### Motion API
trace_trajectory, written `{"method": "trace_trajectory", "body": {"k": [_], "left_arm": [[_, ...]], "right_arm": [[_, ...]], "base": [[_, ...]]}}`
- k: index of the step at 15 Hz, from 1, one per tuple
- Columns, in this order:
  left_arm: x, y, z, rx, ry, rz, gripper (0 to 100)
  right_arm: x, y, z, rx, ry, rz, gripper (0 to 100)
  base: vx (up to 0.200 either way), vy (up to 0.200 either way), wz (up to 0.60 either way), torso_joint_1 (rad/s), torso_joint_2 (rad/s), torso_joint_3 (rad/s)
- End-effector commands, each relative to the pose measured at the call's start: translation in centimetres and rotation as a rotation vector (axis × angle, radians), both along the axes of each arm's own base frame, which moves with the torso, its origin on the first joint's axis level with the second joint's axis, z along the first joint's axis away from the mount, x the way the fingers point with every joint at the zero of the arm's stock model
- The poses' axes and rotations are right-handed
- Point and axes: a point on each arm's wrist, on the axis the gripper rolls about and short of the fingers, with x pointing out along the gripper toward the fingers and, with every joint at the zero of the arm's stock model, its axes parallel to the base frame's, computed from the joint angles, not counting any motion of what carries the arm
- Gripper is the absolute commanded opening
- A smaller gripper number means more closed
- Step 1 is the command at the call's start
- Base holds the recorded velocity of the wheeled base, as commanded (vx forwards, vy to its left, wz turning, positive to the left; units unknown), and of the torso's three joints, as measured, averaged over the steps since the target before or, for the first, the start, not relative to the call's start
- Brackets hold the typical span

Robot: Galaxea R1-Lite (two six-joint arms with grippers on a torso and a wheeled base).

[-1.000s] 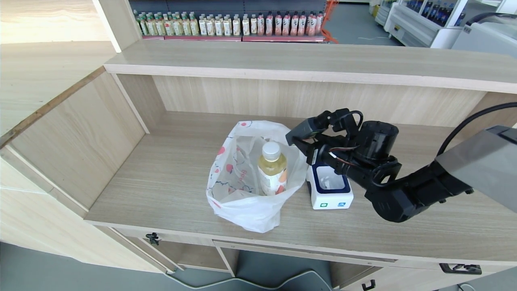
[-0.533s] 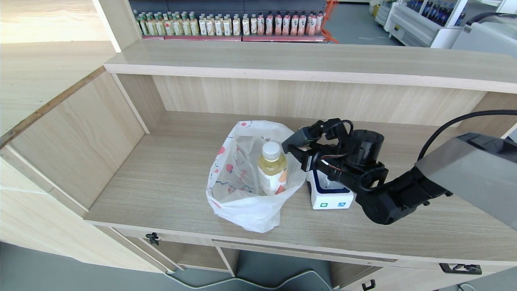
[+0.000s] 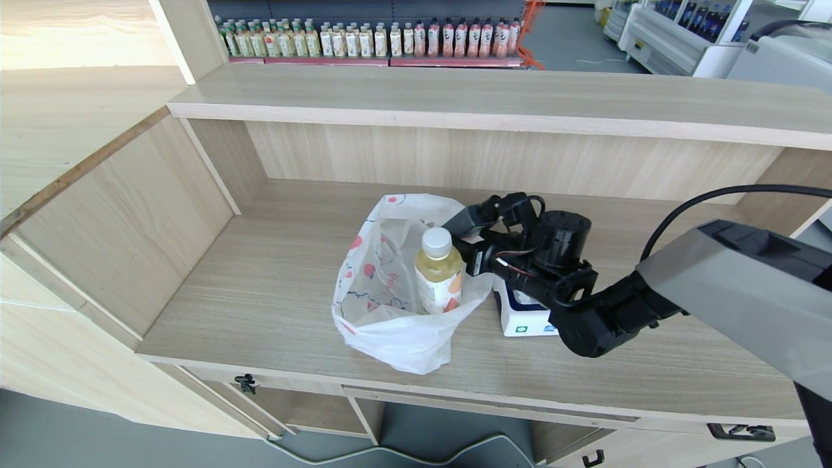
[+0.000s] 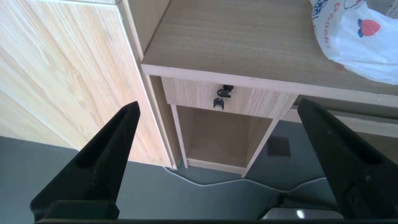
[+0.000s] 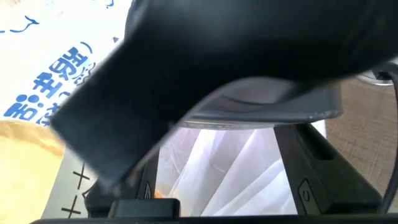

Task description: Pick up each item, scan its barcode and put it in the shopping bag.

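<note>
Here, right hand [image 3: 460, 242] partly closed beside labelled bottle [image 3: 439, 270] in shopping bag [image 3: 383, 325]; left hand [image 4: 217, 111] released.

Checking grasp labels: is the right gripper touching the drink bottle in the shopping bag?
Cannot tell. In the head view the right gripper sits beside the drink bottle, overlapping the rim of the shopping bag; no gap or contact shows plainly.

Table [image 3: 273, 286]: light wood-grain counter top, recessed, walled at the left side and the back in matching wood. Lying on it, towards the front edge: one white plastic shopping bag [image 3: 383, 325], red-and-blue print, mouth open; just beside it on the right, one white-and-blue box-shaped scanner [image 3: 523, 322].
</note>
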Motion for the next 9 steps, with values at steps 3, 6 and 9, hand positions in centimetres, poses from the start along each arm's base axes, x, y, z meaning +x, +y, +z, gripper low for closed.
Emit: {"method": "trace_trajectory", "body": {"k": [3,6,9], "left_arm": [[0.00,0.00,0.00,0.000,-0.001,0.000,100],[0.00,0.00,0.00,0.000,-0.001,0.000,100],[0.00,0.00,0.00,0.000,-0.001,0.000,100]], "right_arm": [[0.30,0.26,-1.02,-0.015,0.021,0.002,0],[0.50,0.21,-1.11,-0.015,0.019,-0.001,0],[0.65,0.29,-0.83,-0.009,0.009,0.001,0]], "base": [[0.000,0.000,0.00,0.000,0.00,0.000],[0.000,0.000,0.00,0.000,0.00,0.000],[0.000,0.000,0.00,0.000,0.00,0.000]]}}
